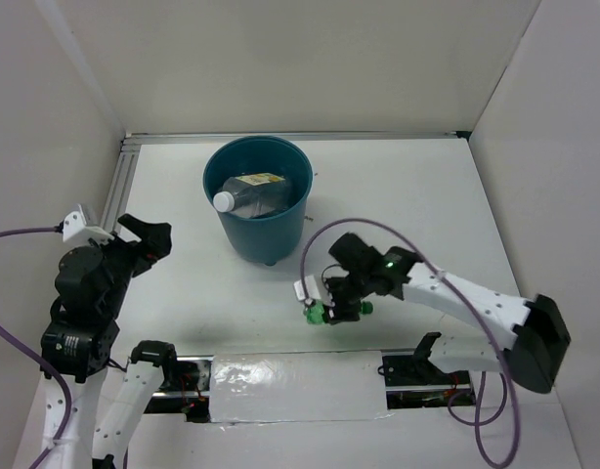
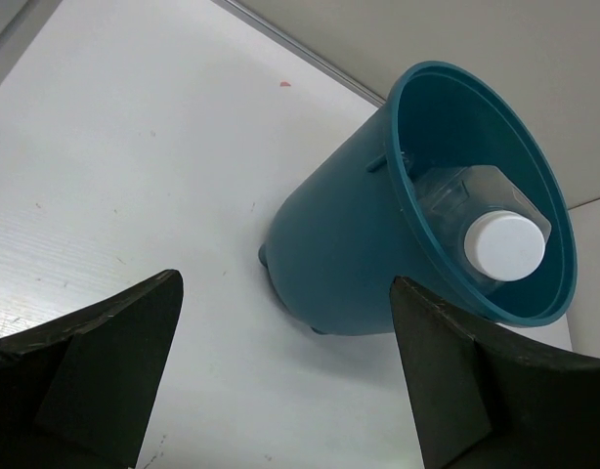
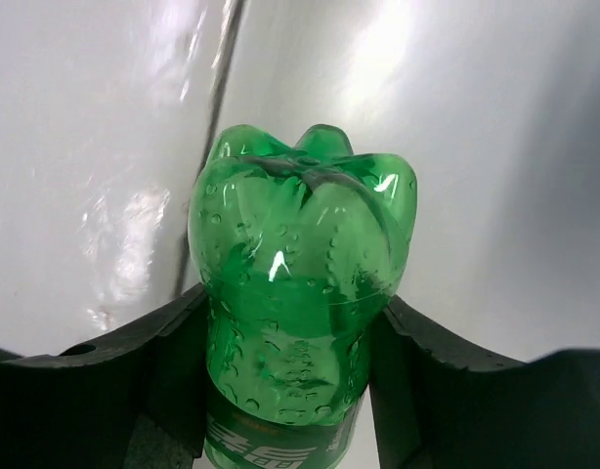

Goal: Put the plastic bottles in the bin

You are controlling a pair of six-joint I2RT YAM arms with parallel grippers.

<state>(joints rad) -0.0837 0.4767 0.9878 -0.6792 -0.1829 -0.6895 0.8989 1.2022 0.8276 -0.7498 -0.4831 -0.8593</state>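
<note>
We are looking first at the green bottle [image 3: 300, 283]. It is sitting crosswise between the two fingers [image 3: 173, 362] of the right claw [image 1: 339, 311]. Its lumpy base is pointing toward the wrist camera, and the top edge of its label is showing at the bottom of that view. The fingers are pressing against both sides of the bottle, so the claw is standing partly closed and gripping it. From above, green is showing on either side of the claw, on the near side of the bin [image 1: 259, 244] and a little to its right, apart from the bin's wall. The bottle is hanging clear of the table [image 1: 427, 195].

The bin is standing upright on the table. Inside it a clear bottle [image 1: 256, 195] is lying tilted, with its white cap [image 1: 223, 200] leaning toward the bin's left wall and a yellow label [image 1: 263, 180] showing toward the bin's far side.

The left claw [image 1: 149, 234] is hovering to the left of the bin and somewhat nearer to us, well apart from it. Its fingers are spread wide and are holding nothing. Its wrist camera is looking between them at the bin's outer wall and open mouth.

A shiny strip [image 1: 295, 386] is lying along the table's edge on the near side of the bin.
</note>
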